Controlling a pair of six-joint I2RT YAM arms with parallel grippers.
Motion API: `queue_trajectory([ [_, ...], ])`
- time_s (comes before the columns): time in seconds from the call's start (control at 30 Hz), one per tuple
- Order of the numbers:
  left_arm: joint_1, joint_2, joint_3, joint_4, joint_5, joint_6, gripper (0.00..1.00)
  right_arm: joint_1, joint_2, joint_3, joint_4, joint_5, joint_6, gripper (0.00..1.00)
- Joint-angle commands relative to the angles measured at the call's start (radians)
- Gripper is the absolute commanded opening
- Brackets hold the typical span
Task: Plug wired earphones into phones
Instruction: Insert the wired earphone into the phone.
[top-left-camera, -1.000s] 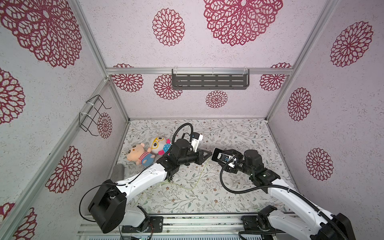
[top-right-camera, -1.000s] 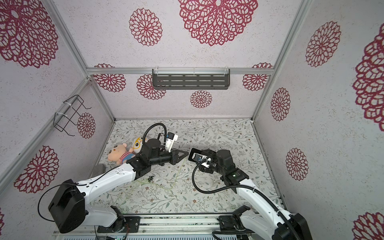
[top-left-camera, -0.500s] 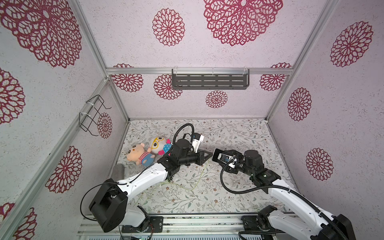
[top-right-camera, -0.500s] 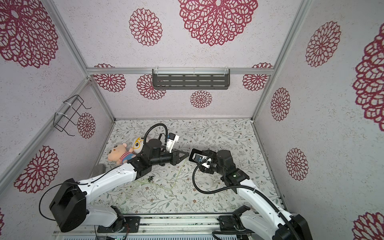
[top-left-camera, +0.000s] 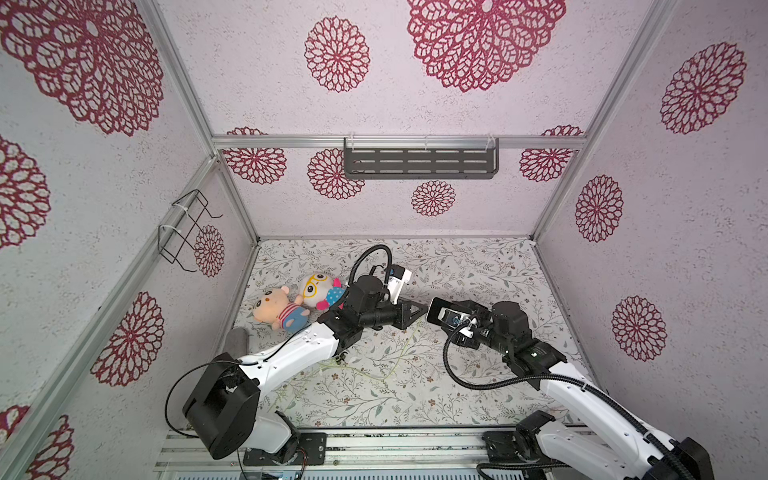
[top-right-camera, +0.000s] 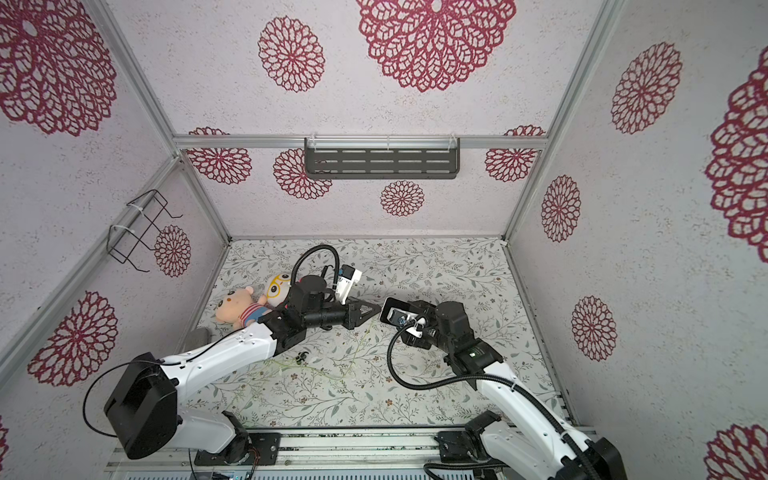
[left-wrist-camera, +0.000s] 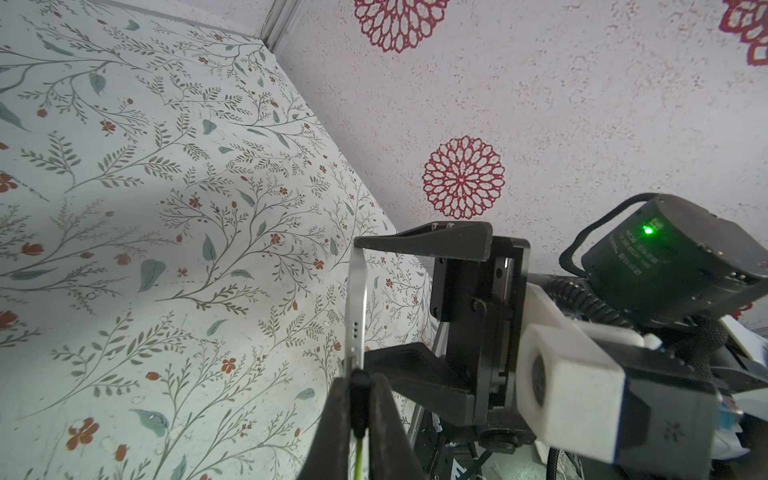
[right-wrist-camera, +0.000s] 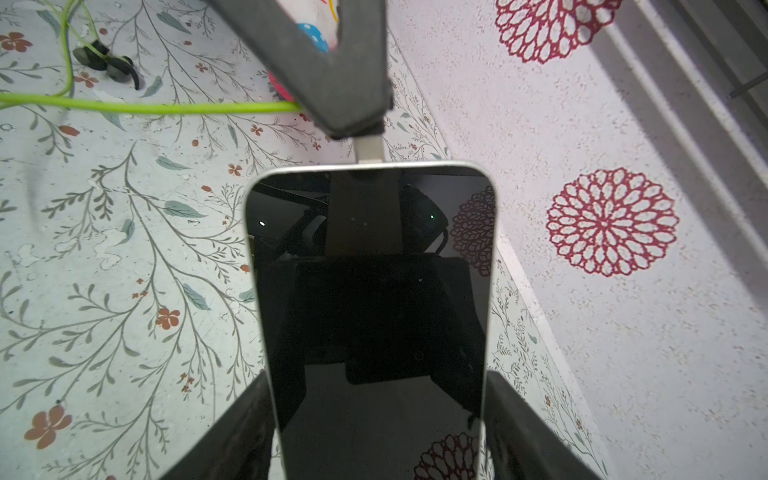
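My right gripper (right-wrist-camera: 378, 380) is shut on the phone (right-wrist-camera: 370, 311), gripping its two long sides and holding the black glossy slab above the floor. In both top views the phone (top-left-camera: 446, 316) (top-right-camera: 395, 316) points at my left gripper (top-left-camera: 422, 311). That left gripper (left-wrist-camera: 360, 380) is shut on the earphones' dark plug (left-wrist-camera: 360, 399). The plug's silver tip (right-wrist-camera: 370, 149) meets the phone's short edge (left-wrist-camera: 358, 307); how deep it sits I cannot tell. The yellow-green cable (right-wrist-camera: 145, 109) trails back to the earbuds (right-wrist-camera: 104, 62) lying on the floor (top-right-camera: 301, 356).
Two plush toys (top-left-camera: 278, 309) (top-left-camera: 320, 289) lie by the left wall, just behind my left arm. A grey slotted shelf (top-left-camera: 419, 164) hangs on the back wall and a wire rack (top-left-camera: 187, 228) on the left wall. Loose cable (top-left-camera: 399, 353) lies on the floral floor between the arms.
My left gripper has crept slightly toward the phone with the plug in it. The right arm and the phone have shifted slightly to the right.
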Motion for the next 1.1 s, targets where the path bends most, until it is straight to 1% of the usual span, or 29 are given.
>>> queue_trajectory([
  [0.0,-0.013,0.031,-0.001,0.016,0.079,-0.034,0.00,0.008,-0.050,0.025,0.156,-0.076,-0.008,0.54],
  [0.13,-0.013,0.029,0.004,0.014,0.101,-0.030,0.00,0.008,-0.078,0.007,0.160,-0.088,-0.010,0.54],
  [0.43,-0.011,0.015,0.029,-0.086,0.092,0.062,0.00,0.008,-0.134,-0.017,0.150,-0.099,-0.008,0.54],
  [0.57,-0.010,0.015,0.028,-0.085,0.086,0.062,0.00,0.010,-0.135,-0.004,0.132,-0.105,-0.006,0.54],
  [0.67,-0.008,0.020,0.040,-0.115,0.075,0.078,0.00,0.014,-0.125,0.020,0.101,-0.096,-0.013,0.53],
  [0.87,-0.008,0.040,0.044,-0.113,0.087,0.068,0.00,0.042,-0.119,0.053,0.095,-0.086,-0.015,0.52],
  [1.07,0.005,0.047,0.029,-0.034,0.159,0.013,0.00,0.046,-0.138,0.035,0.157,-0.093,0.007,0.52],
])
